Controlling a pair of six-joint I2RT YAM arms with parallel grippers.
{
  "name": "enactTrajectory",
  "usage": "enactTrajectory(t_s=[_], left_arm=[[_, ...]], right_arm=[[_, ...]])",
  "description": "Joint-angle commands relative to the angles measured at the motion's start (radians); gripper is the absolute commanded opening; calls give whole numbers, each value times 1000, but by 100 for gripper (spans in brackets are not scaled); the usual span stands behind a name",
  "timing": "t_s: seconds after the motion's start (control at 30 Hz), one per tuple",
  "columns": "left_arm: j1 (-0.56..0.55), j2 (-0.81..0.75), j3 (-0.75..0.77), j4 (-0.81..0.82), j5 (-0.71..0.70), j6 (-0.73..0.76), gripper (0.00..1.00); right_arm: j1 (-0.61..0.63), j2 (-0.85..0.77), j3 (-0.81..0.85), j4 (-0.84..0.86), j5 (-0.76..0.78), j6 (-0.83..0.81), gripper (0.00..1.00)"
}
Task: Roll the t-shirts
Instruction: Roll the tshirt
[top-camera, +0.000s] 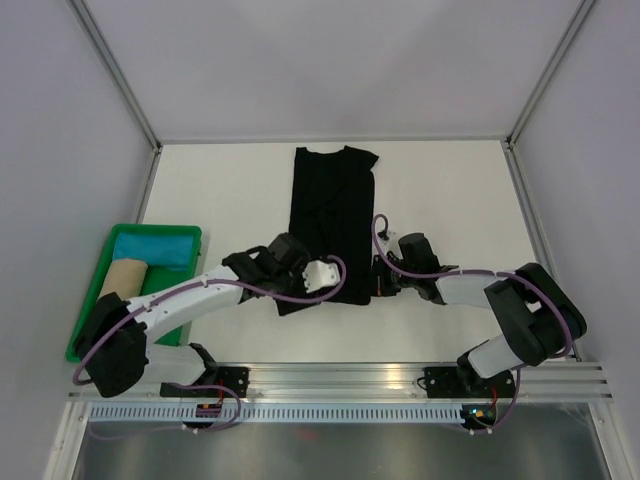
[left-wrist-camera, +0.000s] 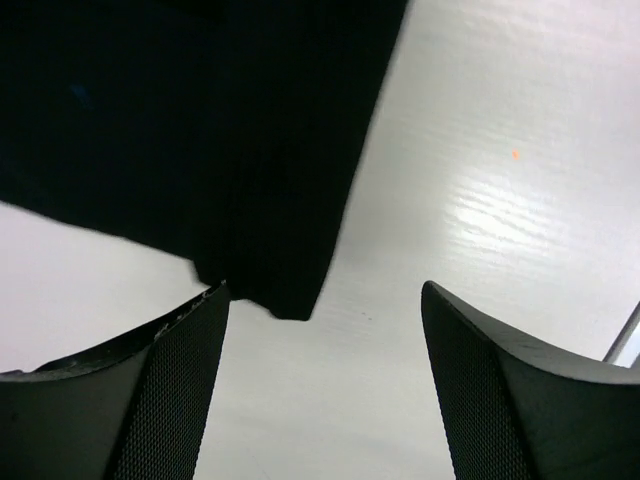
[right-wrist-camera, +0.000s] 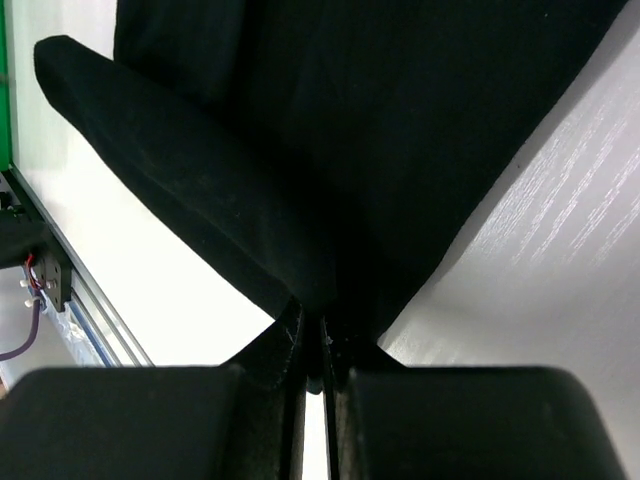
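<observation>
black cloth tee (top-camera: 330, 210): flat strip, unrolled | R hand (right-wrist-camera: 315, 335) clamped on hem (right-wrist-camera: 335, 285) | L hand (left-wrist-camera: 322, 300) apart, hem ahead | tan cloth roll (top-camera: 122, 280), turquoise cloth roll (top-camera: 155, 247) done

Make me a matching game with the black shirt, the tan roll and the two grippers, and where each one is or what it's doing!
Things:
1. black shirt
2. tan roll
3. left gripper
4. right gripper

Places or states:
A. open
B. inside the green tray
C. lying on the white table
D. shut on the black shirt's edge

Pairs: 1-C, 2-B, 3-A, 4-D
</observation>
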Motion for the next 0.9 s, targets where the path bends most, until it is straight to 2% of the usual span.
enactTrajectory(t_s=[0.0, 0.03, 0.3, 0.43, 0.63, 0.8, 0.87], left_arm=[[-60, 30, -80, 143, -114, 162, 82], [-72, 33, -95, 171, -153, 185, 82], [-82, 45, -184, 286, -143, 293, 82], [-82, 48, -207, 285, -91, 305, 72], [-74, 104, -210, 302, -105, 298, 61], [-74, 102, -197, 296, -108, 271, 54], [-73, 102, -194, 286, -108, 268, 50]], right_arm=[[-6, 33, 42, -38, -8, -29, 10], [-6, 34, 45, -41, -5, -30, 11], [-6, 30, 73, -108, 6, -78, 13], [-11, 37, 154, -223, 11, -162, 16], [-34, 8, 202, -274, -20, -202, 37], [-57, -101, 225, -350, -2, -203, 41], [-58, -193, 225, -370, 25, -193, 43]])
